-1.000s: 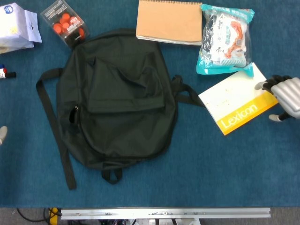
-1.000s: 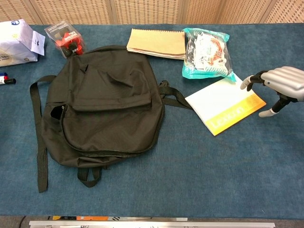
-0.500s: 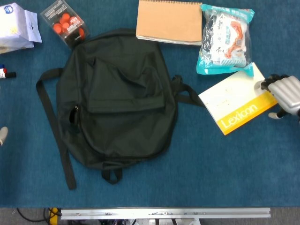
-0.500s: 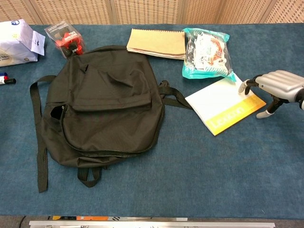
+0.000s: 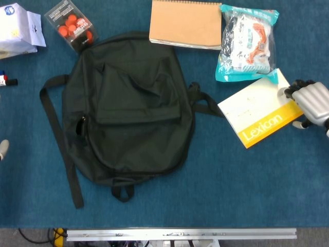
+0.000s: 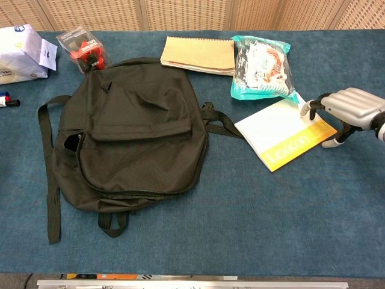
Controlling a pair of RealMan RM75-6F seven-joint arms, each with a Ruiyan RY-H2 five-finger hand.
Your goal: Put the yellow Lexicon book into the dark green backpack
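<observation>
From the head view, a blue cloth table (image 5: 241,190) held the dark green backpack (image 5: 128,108) and, to its right, the yellow Lexicon book (image 5: 259,109), while in the chest view the right hand (image 6: 348,109) arched its spread fingers (image 6: 308,108) over the book's right corner, holding nothing.

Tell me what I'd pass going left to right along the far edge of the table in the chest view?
White paper bag → clear box of orange balls → brown spiral notebook → teal snack packet.
</observation>
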